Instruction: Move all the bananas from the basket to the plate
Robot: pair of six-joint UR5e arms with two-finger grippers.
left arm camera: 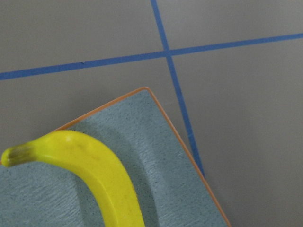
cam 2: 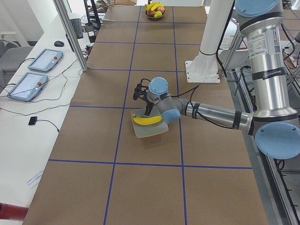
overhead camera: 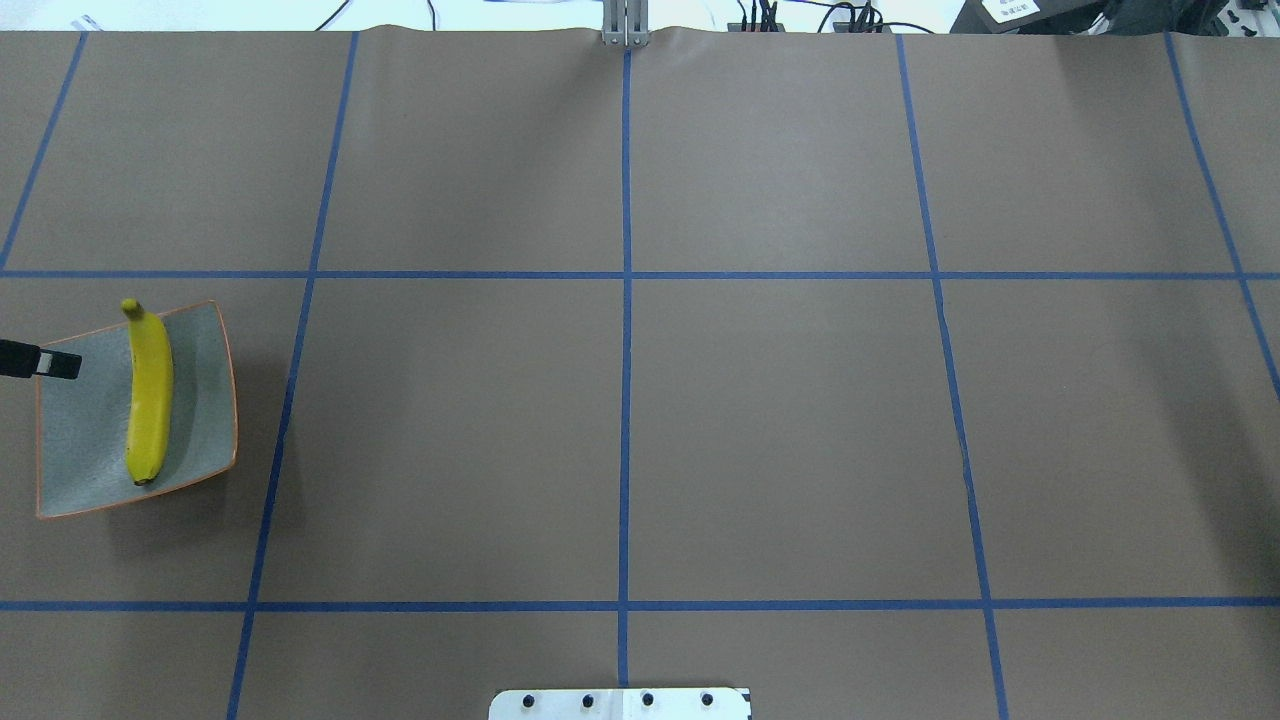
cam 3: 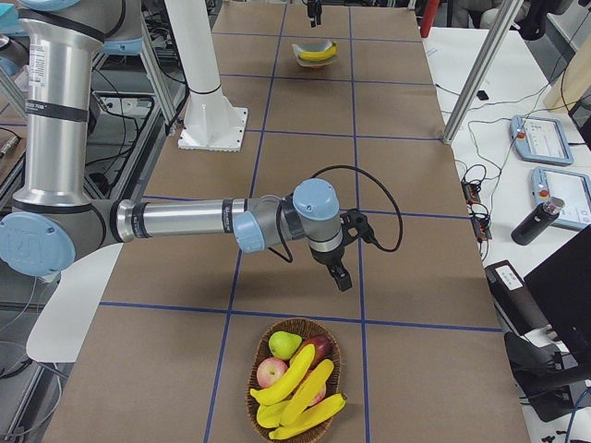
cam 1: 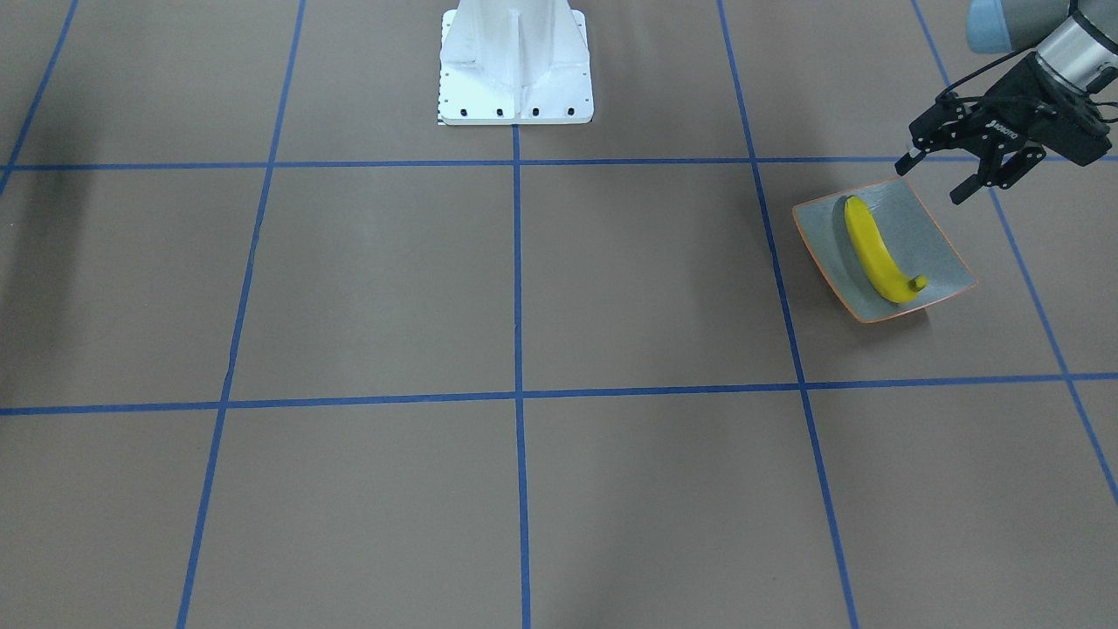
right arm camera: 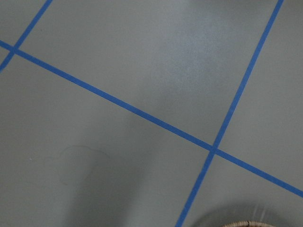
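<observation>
Progress looks like one of four: a single banana (cam 1: 873, 253) lies along the grey-green plate (cam 1: 939, 253), with the left gripper (cam 1: 933, 181) spread empty just above the plate's corner. Three bananas (cam 3: 305, 392) are left in the wicker basket (cam 3: 297, 324), beside a pear (cam 3: 284, 344) and what seem to be apples (cam 3: 271, 371). The right gripper (cam 3: 340, 274) hangs near the basket; I cannot tell whether it is spread or closed.

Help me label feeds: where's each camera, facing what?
Front: opposite robot, toward white base; left end effector.
Overhead: behind robot, downward; base edge.
Exterior left: brown table's left end; left arm.
Exterior right: right end; right arm, wicker basket.
Left wrist: above curved yellow banana.
Right wrist: above table.
Shared: grey-green plate, overhead and front.
</observation>
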